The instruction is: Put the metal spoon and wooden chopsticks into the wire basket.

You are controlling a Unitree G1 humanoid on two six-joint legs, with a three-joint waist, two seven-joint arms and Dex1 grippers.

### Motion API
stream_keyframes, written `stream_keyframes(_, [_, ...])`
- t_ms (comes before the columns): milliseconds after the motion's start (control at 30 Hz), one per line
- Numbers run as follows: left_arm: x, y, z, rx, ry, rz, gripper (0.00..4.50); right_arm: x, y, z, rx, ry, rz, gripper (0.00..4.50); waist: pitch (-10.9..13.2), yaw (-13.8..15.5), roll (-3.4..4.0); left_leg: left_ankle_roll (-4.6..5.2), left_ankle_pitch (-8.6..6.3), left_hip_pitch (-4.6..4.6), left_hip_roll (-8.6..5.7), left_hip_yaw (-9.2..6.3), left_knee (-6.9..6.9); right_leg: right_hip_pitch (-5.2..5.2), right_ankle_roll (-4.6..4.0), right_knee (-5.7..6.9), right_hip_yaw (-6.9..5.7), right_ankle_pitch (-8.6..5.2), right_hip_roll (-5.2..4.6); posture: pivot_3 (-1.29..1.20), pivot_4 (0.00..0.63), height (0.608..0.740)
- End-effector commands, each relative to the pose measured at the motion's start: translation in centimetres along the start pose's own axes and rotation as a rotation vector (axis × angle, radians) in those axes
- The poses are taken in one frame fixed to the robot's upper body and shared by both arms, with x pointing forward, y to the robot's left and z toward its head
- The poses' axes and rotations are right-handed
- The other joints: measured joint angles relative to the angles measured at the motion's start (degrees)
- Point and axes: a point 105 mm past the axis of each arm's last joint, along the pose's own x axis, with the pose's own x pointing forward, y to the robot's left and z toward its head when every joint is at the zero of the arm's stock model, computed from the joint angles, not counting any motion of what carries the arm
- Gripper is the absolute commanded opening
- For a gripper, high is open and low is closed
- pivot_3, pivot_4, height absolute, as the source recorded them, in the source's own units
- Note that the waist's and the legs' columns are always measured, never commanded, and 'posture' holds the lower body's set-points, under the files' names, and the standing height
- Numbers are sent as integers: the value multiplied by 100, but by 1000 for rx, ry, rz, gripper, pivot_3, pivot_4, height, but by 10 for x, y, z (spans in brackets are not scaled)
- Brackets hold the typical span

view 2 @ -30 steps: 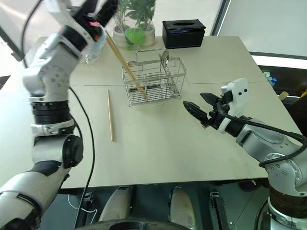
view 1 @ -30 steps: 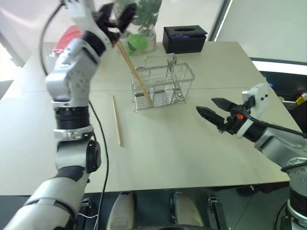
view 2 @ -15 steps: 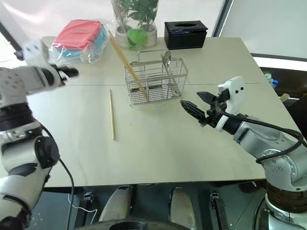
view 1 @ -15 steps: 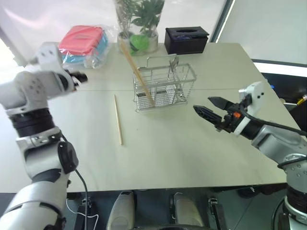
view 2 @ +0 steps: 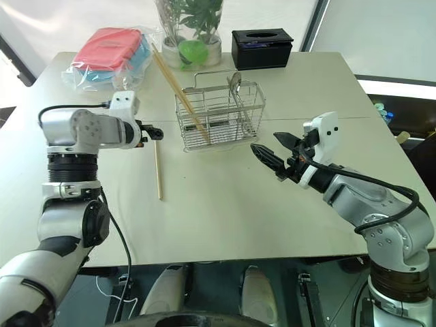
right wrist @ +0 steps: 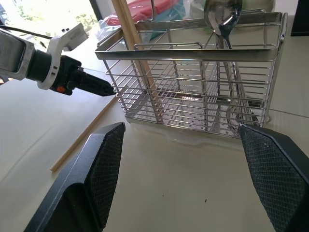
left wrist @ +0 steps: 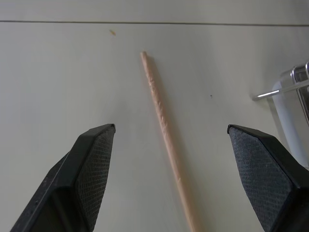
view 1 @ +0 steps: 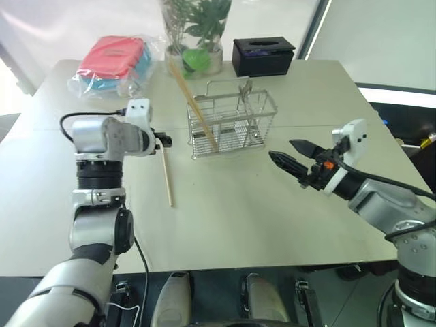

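Jaws on your left gripper [left wrist: 169, 164] stand wide and empty, straddling the loose chopstick [view 1: 166, 170], which lies flat on the surface [view 1: 238, 211] beside the wire basket [view 1: 231, 122], its length running away between them. Right gripper [view 1: 289, 161], also wide, sits farther off.

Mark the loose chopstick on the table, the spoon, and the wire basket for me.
loose chopstick [left wrist: 161, 126]: left wrist view, mid-shaft.
spoon [right wrist: 221, 15]: right wrist view, bowl.
wire basket [view 1: 235, 102]: left eye view, near top rim.
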Motion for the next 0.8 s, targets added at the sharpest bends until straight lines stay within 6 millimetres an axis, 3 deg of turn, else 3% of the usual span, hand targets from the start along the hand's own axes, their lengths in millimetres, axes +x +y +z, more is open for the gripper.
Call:
stream_keyframes(33, [5, -2, 3, 19, -21, -5, 3919, -5, 10, 9, -48, -38, 23, 3878, 0, 2, 0, 0, 0, 0, 0, 0, 0, 0, 0, 0, 0, 0, 0, 0, 150, 715])
stream_keyframes(200, [16, -4, -4, -26, 22, -29, 3919, -6, 7, 12, -44, -51, 5, 3878, -1, 6, 1, 0, 0, -1, 0, 0, 1, -1, 0, 0, 0, 0, 0, 0, 150, 715])
stream_keyframes(233, [18, -6, -6, -47, 32, -44, 3683, -6, 7, 11, -46, -49, 4, 3878, -2, 11, 3, 0, 0, -1, 0, 0, 1, 0, 0, 0, 0, 0, 0, 0, 150, 715])
stream_keyframes(300, [19, -9, -9, -74, 56, -60, 3058, -7, 8, 10, -48, -44, 5, 3878, -2, 13, 4, 0, 0, -1, 0, 0, 2, 1, 0, 0, 0, 0, 0, 0, 150, 715])
stream_keyframes(500, [20, -9, -8, -96, 63, -54, 23, -8, 6, 10, -48, -39, 2, 3878, -2, 14, 3, 0, 0, -1, 0, 0, 4, 4, 0, 0, 0, 0, -1, 0, 150, 715])
stream_keyframes(600, [19, -6, -6, -105, 59, -41, 23, -8, 6, 10, -48, -35, 4, 3878, -2, 9, 4, 0, 0, 0, 0, 0, 4, 3, 1, 1, 0, 0, -1, 0, 150, 715])
stream_keyframes(800, [4, 36, 25, -192, -133, 91, 23, -6, 7, 10, -48, -29, 16, 3878, -2, -8, 3, 0, 0, 0, 0, 0, 3, -1, 1, 3, 0, 1, 0, 0, 150, 715])
